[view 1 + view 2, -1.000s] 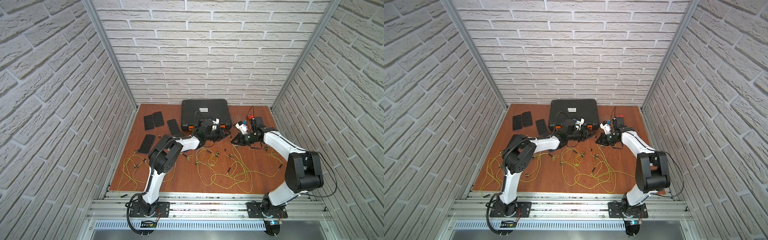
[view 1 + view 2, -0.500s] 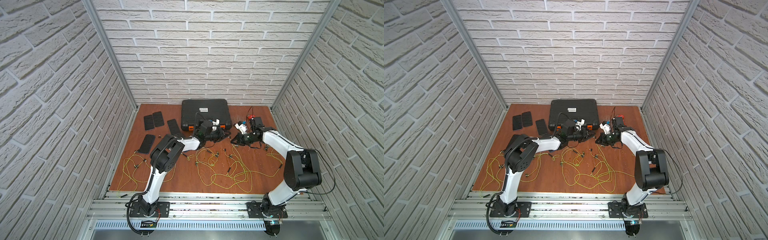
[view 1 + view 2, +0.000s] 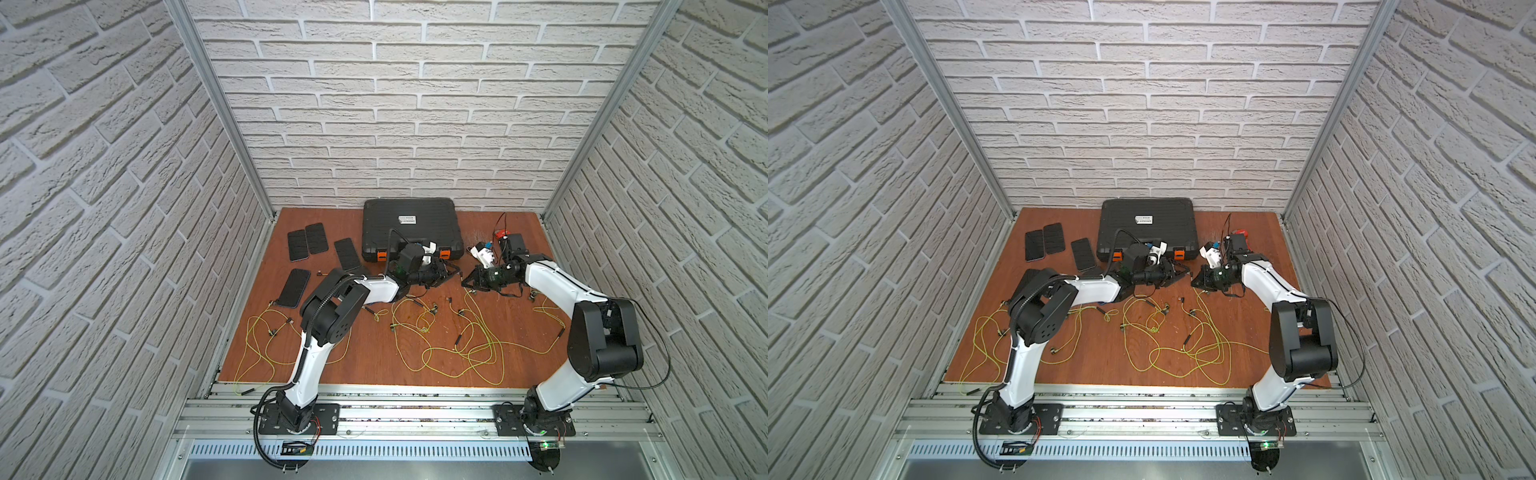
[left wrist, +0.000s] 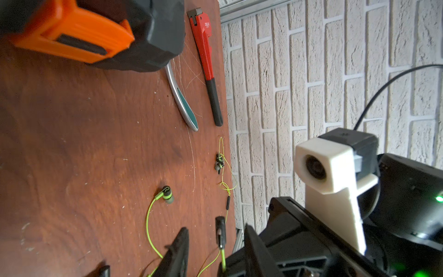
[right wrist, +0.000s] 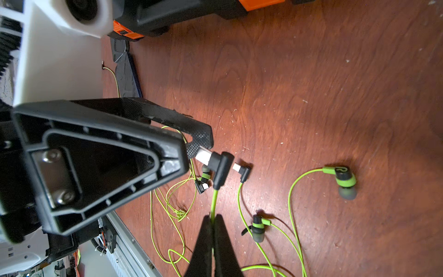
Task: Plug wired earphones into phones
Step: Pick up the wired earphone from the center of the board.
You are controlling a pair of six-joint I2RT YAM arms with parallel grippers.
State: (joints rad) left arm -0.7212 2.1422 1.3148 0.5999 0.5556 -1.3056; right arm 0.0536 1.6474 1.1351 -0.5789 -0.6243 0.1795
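- The phones (image 3: 347, 254) lie at the far left of the surface (image 3: 370, 376), beside the black case (image 3: 409, 228) and well apart from both hands. A long carry is judged necessary, and the loose loops of the wired earphones (image 5: 345, 180) could be dragged and snagged along the way.
- The left hand (image 5: 196, 150) stands part open, with the metal tip of the angled plug (image 5: 219, 167) between its fingers. If it is closed on that tip, the part meant for the socket would be covered and a fresh grip would be needed.
- The right hand (image 5: 212, 223) is clamped on the yellow-green cord (image 5: 214, 200) just below the plug, not on the plug body. The plug could therefore be swung or twisted out of line once it is touched.
- A second plug (image 5: 245, 173) lies on the surface just beside the gripped one and could be caught by mistake.
- Whether the nearest phone (image 3: 294, 287) already has a plug in it cannot be made out; only a cord end is seen close to its near edge.
- No phone socket is shown clearly in any view.
- Whether the left fingers actually touch the plug tip cannot be told.
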